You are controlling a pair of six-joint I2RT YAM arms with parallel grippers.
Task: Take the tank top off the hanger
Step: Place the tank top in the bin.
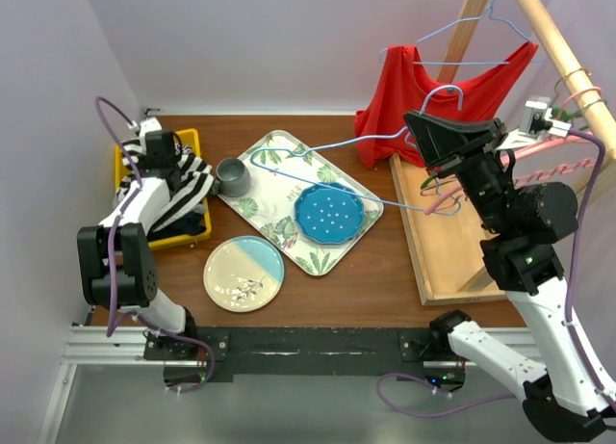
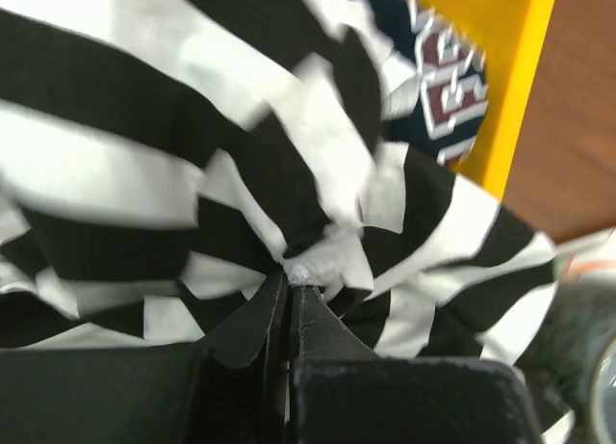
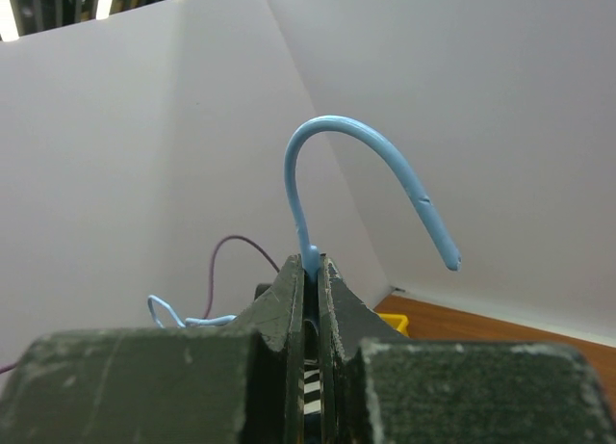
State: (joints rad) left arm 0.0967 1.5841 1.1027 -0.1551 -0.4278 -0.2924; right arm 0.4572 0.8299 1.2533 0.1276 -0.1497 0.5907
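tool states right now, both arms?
left tool: shut, pinching the striped garment.
right tool: shut on the blue hanger, just below its hook.

Navy garment (image 2: 438,88) w/ partial maroon letters, illegible

The striped tank top (image 2: 192,174) is soft, matt cloth, creased into folds. The blue hanger (image 3: 294,189) looks like thin metal wire under a smooth, faintly glossy coating. The yellow bin (image 2: 520,78) at the left edge of the table (image 1: 375,280) is smooth, hard plastic; the table itself is brown wood, low-sheen.
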